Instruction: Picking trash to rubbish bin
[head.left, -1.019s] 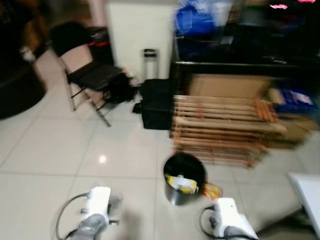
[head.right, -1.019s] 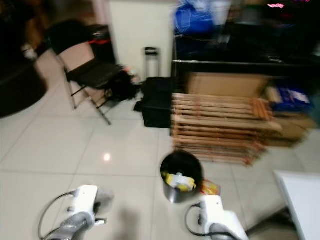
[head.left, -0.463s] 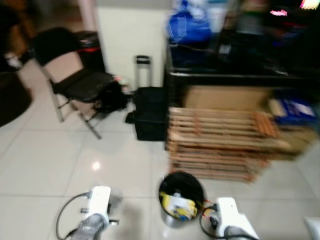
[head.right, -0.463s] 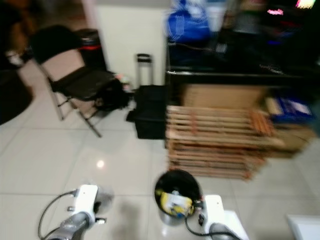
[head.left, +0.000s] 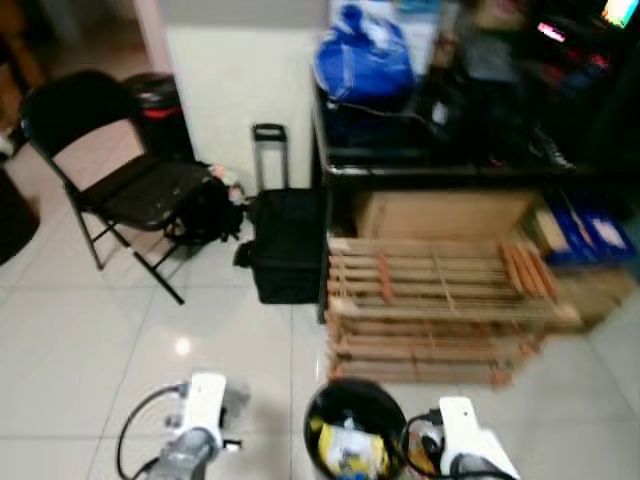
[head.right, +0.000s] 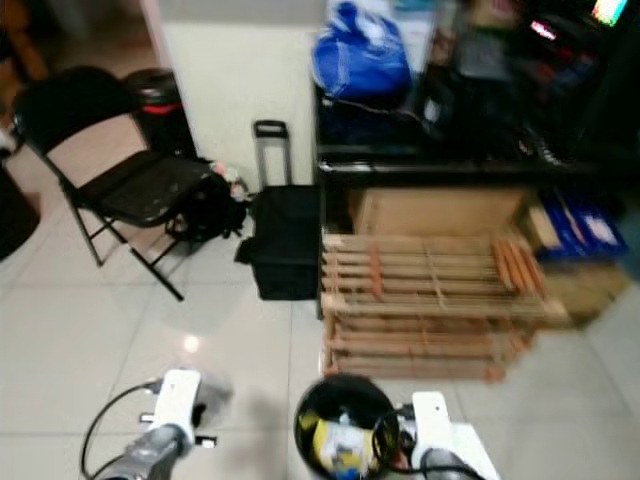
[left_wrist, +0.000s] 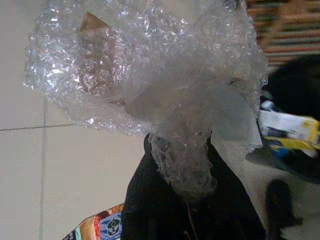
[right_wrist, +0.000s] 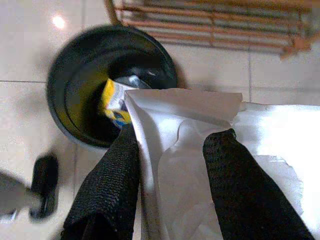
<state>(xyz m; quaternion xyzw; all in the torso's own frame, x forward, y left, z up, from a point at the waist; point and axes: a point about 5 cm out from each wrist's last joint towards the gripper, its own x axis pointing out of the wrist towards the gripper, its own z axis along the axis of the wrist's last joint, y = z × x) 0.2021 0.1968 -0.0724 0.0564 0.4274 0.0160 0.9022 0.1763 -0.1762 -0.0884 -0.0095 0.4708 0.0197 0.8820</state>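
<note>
A round black rubbish bin (head.left: 355, 432) stands on the white tiled floor between my two arms, with yellow packaging (head.right: 338, 446) inside it. My left gripper (left_wrist: 182, 150) is shut on a crumpled sheet of clear bubble wrap (left_wrist: 145, 65), held just left of the bin (left_wrist: 295, 92). A colourful wrapper (left_wrist: 97, 227) pokes out beside the left fingers. My right gripper (right_wrist: 172, 137) is shut on a white sheet (right_wrist: 200, 165), held beside the bin's rim (right_wrist: 65, 65) and a little above it.
A slatted wooden rack (head.left: 440, 310) lies just behind the bin, in front of a black table (head.left: 430, 160) with a blue bag (head.left: 365, 55) on top. A black suitcase (head.left: 285, 245) and a black folding chair (head.left: 120, 180) stand to the left. Open floor lies at the left.
The camera has moved forward and tilted, so the whole scene has slid down. The bin now sits at the bottom edge between my arms. Both grippers keep their loads.
</note>
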